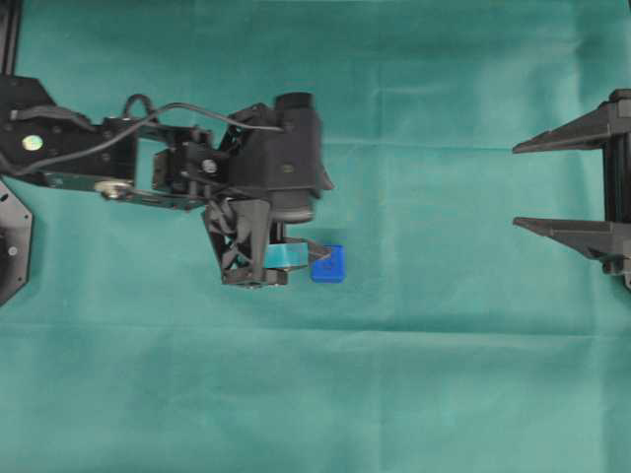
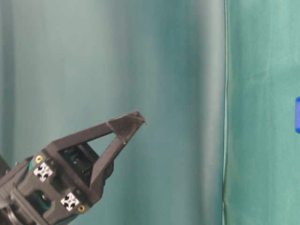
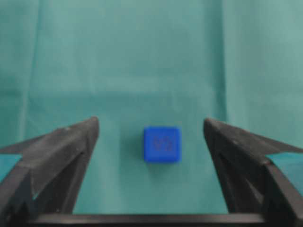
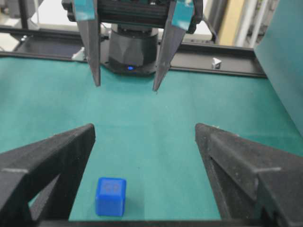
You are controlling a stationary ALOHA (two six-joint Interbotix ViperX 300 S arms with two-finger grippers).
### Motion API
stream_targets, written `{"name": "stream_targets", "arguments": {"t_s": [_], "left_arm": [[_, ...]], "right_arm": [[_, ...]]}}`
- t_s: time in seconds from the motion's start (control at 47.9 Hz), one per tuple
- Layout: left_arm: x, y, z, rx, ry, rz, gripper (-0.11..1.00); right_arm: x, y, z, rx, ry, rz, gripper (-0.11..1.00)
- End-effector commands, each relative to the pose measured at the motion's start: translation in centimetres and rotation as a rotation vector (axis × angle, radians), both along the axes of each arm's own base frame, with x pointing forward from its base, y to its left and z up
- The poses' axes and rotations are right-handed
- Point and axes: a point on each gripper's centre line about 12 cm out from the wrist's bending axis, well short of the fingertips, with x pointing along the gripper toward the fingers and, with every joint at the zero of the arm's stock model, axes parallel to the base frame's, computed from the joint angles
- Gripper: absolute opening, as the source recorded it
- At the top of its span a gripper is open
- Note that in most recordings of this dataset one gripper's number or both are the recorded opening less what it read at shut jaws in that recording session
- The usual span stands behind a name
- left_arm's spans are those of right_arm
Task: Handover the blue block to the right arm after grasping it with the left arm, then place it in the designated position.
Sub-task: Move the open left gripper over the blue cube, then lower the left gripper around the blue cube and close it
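The blue block (image 1: 327,264) lies on the green cloth, an embossed face turned up. My left gripper (image 1: 306,246), with teal-taped fingers, points down just left of it and stands open. In the left wrist view the blue block (image 3: 162,144) sits centred between the spread fingers of the left gripper (image 3: 151,124), untouched. My right gripper (image 1: 515,185) waits open at the right edge, far from the block. From the right wrist I see the block (image 4: 111,196) low and left, the right gripper (image 4: 144,127) empty, and the left gripper (image 4: 127,86) hanging beyond. The designated position is out of view.
The green cloth (image 1: 444,374) covers the whole table. A black frame rail and the left arm's base (image 4: 130,49) close the far side. The left arm's body and loose cables (image 1: 177,138) stretch in from the left edge.
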Motion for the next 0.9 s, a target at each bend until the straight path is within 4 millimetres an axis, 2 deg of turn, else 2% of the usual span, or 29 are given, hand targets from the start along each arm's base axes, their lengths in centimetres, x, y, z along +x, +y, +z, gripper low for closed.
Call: {"name": "stream_targets", "arguments": {"t_s": [0.0,0.877], "left_arm": [[0.36,-0.12,1.63,0.000,0.009,-0.003,0.99],[0.61,-0.11,1.61,0.003,0.034,-0.004,0.99]], "right_arm": [[0.28,-0.04,1.13,0.001,-0.028,-0.002,0.93],[0.45,-0.05,0.83,0.000,-0.006,-0.002,0.93]]}}
